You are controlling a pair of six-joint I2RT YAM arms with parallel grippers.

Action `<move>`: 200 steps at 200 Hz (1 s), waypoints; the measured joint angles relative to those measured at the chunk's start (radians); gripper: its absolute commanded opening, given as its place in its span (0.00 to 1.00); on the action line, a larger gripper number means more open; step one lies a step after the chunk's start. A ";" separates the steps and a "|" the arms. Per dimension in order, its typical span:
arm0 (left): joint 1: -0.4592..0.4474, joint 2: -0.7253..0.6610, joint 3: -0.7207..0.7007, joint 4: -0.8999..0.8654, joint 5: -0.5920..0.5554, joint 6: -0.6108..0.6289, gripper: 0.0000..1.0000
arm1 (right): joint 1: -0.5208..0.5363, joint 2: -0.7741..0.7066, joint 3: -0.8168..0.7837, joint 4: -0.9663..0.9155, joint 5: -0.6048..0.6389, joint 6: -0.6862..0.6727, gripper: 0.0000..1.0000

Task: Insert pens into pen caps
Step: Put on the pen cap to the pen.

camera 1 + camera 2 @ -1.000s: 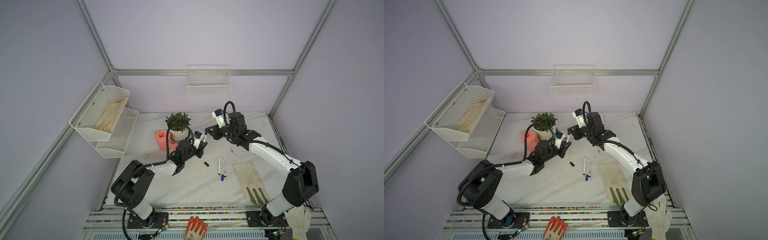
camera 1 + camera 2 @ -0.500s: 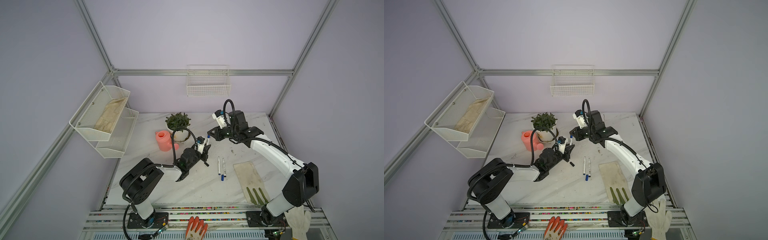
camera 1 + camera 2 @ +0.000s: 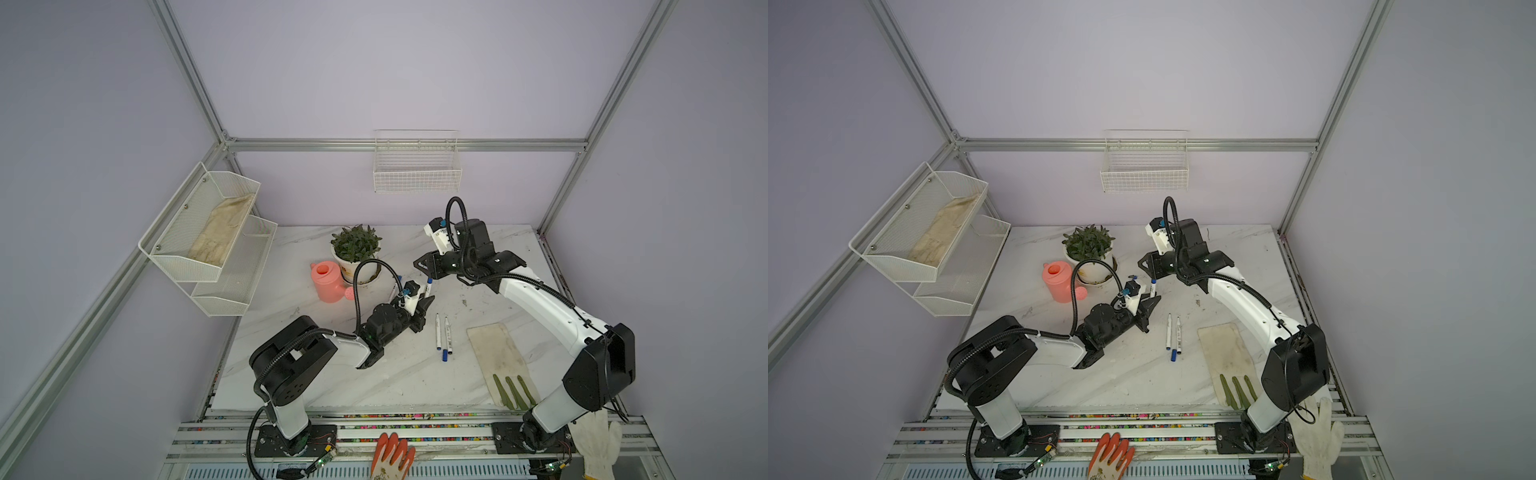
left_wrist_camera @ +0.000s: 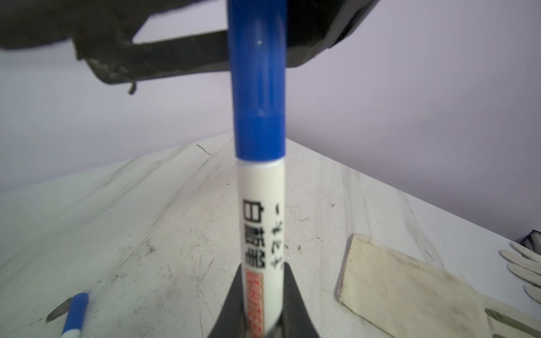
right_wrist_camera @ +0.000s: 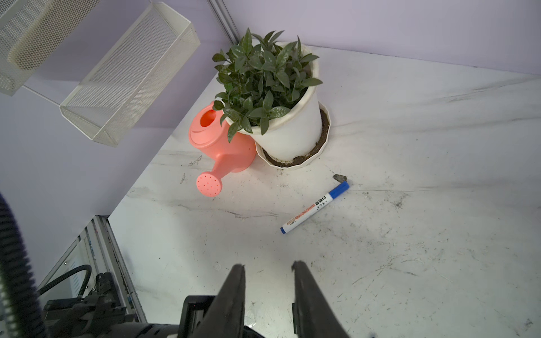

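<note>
My left fingers (image 4: pixel 294 298) pinch the blue marker (image 4: pixel 260 210) upright; my right fingers (image 5: pixel 231 298) gape empty. Its cap (image 4: pixel 257 73), if half-seated, could drop.

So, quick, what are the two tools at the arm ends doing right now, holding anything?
Left tool: closed on a blue-capped pen.
Right tool: open, holding nothing.

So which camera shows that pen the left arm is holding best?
The left wrist view: the pen fills the frame, its label legible, clamped in the left gripper. Both top views show it tiny and upright. The right wrist view misses it.
</note>
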 measured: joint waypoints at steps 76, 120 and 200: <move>0.000 0.005 -0.014 0.031 0.003 -0.007 0.00 | 0.000 -0.008 -0.025 0.034 -0.018 0.044 0.35; 0.000 0.016 -0.014 0.031 0.003 -0.010 0.00 | 0.000 -0.062 -0.067 0.027 -0.055 0.041 0.35; 0.000 0.024 -0.014 0.033 0.003 -0.010 0.00 | 0.000 -0.074 -0.104 0.022 -0.066 0.039 0.31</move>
